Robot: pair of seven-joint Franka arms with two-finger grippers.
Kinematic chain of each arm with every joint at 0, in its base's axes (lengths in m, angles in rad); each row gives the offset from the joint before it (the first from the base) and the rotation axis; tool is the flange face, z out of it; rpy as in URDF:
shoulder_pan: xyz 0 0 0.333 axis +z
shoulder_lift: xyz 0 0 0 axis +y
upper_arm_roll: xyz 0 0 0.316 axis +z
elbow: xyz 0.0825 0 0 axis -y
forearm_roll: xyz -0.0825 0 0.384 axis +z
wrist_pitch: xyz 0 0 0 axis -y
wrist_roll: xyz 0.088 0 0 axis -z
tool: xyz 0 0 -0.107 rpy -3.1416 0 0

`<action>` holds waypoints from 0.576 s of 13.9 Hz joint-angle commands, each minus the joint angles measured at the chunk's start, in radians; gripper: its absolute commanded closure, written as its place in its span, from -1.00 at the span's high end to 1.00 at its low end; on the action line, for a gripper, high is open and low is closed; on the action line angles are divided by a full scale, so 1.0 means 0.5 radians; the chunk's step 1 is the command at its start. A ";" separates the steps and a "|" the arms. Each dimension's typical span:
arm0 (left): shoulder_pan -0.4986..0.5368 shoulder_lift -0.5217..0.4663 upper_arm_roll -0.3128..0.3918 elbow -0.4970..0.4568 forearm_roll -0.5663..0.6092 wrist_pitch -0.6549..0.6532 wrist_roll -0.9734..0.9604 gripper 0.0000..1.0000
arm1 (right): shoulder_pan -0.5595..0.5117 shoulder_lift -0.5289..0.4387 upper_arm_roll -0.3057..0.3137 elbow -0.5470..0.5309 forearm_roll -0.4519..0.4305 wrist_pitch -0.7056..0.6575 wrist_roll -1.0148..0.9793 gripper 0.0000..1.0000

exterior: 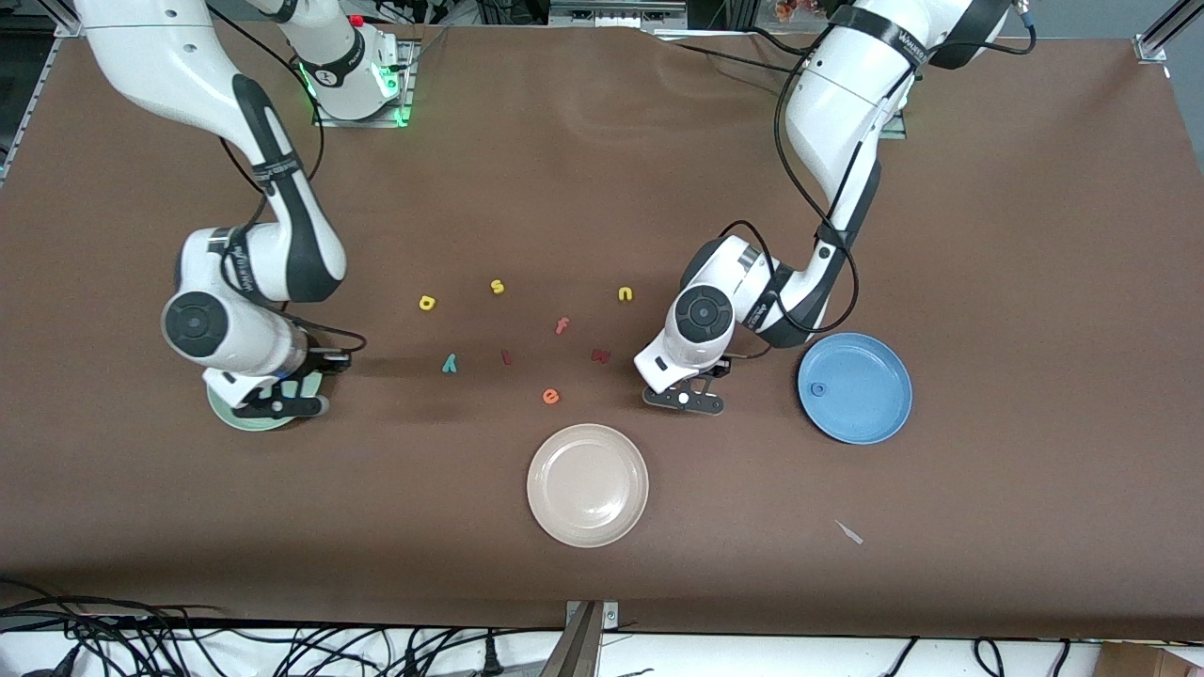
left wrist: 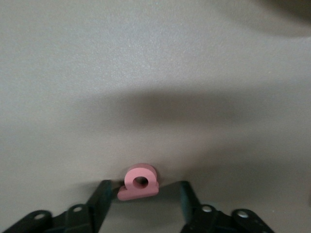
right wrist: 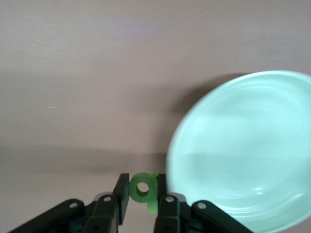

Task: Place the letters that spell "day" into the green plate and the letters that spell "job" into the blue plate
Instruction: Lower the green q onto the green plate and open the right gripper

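Observation:
My right gripper (exterior: 271, 406) (right wrist: 142, 190) is shut on the dark green d (right wrist: 144, 188), right beside the rim of the pale green plate (exterior: 226, 412) (right wrist: 243, 150). My left gripper (exterior: 684, 399) (left wrist: 143, 200) is low on the table beside the blue plate (exterior: 854, 387). It is open, its fingers (left wrist: 99, 201) on either side of the salmon b (left wrist: 140, 182), which lies flat; one finger touches it, the other stands apart. A blue o (exterior: 819, 388) lies in the blue plate. The yellow a (exterior: 427, 302) and teal y (exterior: 450, 363) lie on the table.
Other letters lie mid-table: yellow s (exterior: 497, 287), yellow n (exterior: 625, 294), salmon f (exterior: 562, 325), a dark red m (exterior: 600, 354), a small red piece (exterior: 505, 356), orange e (exterior: 550, 396). A cream plate (exterior: 587, 484) sits nearer the front camera.

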 commanded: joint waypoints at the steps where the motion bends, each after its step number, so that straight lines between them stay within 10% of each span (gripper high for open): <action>1: 0.003 -0.010 0.018 -0.037 -0.042 0.025 0.000 -0.56 | -0.013 -0.008 -0.106 -0.020 -0.007 0.002 -0.250 -0.95; 4: 0.012 -0.031 0.021 -0.034 -0.042 0.004 0.025 -0.82 | -0.114 0.063 -0.106 -0.020 -0.001 0.106 -0.376 -0.62; 6: 0.043 -0.071 0.021 -0.034 -0.039 -0.030 0.028 -0.82 | -0.114 0.060 -0.100 -0.010 0.017 0.100 -0.355 0.97; 8: 0.061 -0.092 0.021 -0.019 -0.039 -0.073 0.028 -0.82 | -0.099 0.014 -0.088 -0.001 0.020 0.051 -0.316 1.00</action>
